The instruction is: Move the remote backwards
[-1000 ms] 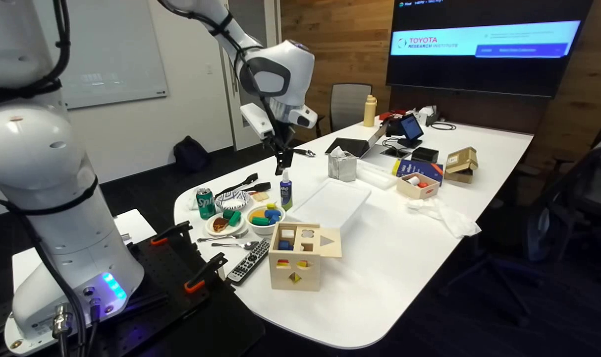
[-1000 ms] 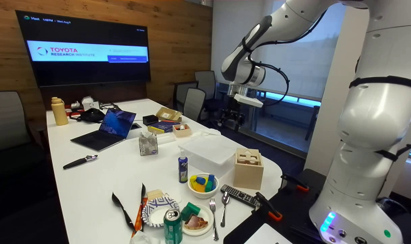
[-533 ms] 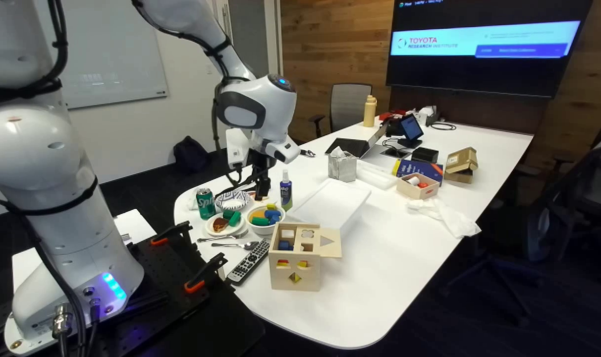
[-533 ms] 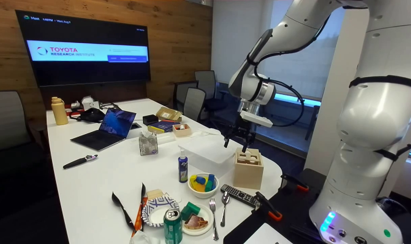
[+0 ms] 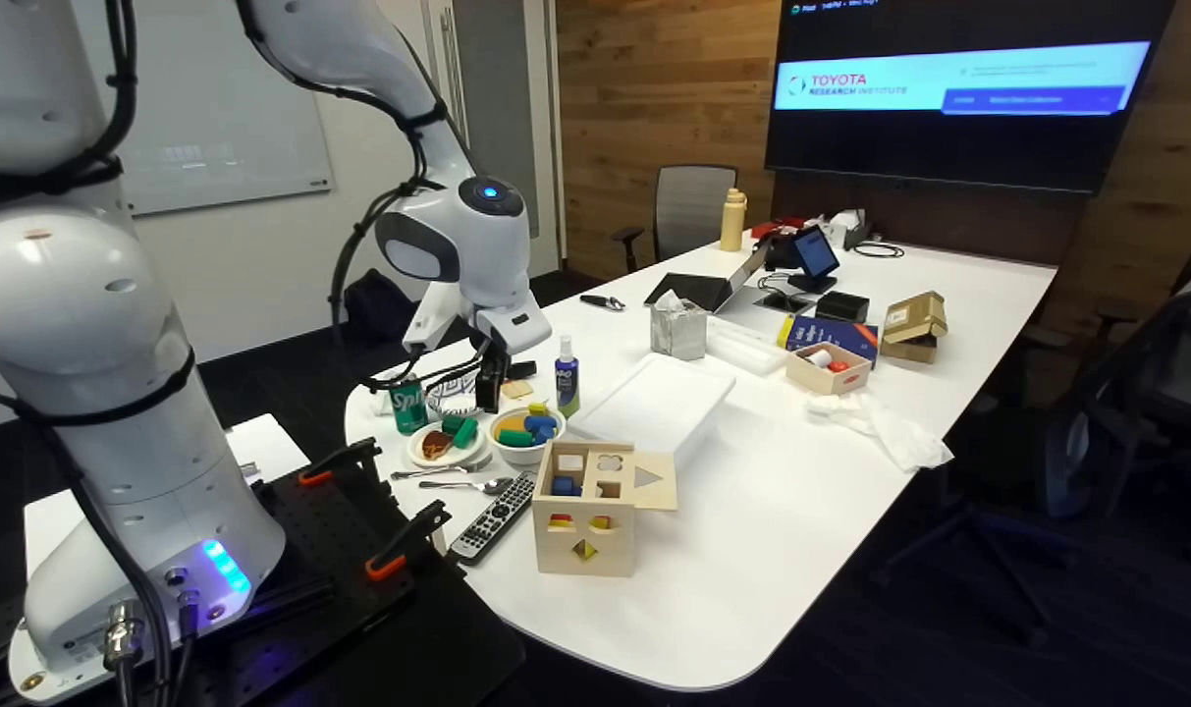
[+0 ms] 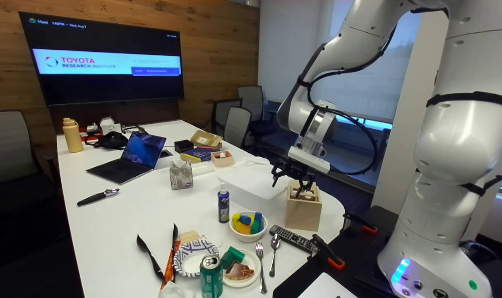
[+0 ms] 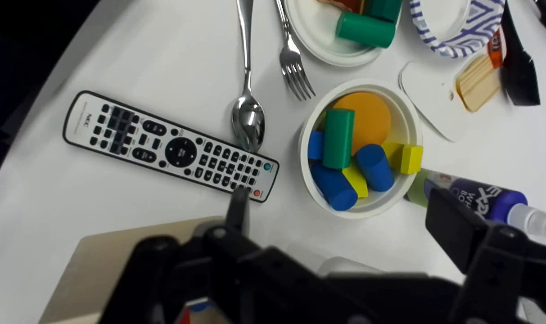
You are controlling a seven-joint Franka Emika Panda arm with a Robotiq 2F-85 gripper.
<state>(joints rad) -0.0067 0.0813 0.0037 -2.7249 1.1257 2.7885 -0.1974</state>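
The two fingers [image 7: 453, 229] stand wide apart; in both exterior views the gripper [image 6: 286, 189] hangs in the air above the table [image 5: 752, 560]. In the wrist view, one fingertip covers a small part of the edge of the remote [image 7: 171, 146]. The remote lies flat on the table, its buttons upward, just beside the wooden box [image 6: 303, 213]. At its other long edge there is the spoon [image 7: 249, 117], whose round end is so near that I cannot tell if it touches. Next to the spoon lies the fork [image 7: 292, 58]. Near one end of the remote stands the white bowl [image 7: 410, 121] with coloured blocks [image 7: 339, 139] in it. The spray bottle [image 6: 223, 205] is upright just beside this bowl, and farther out are the plate [image 7: 315, 42] and the can [image 6: 211, 276].
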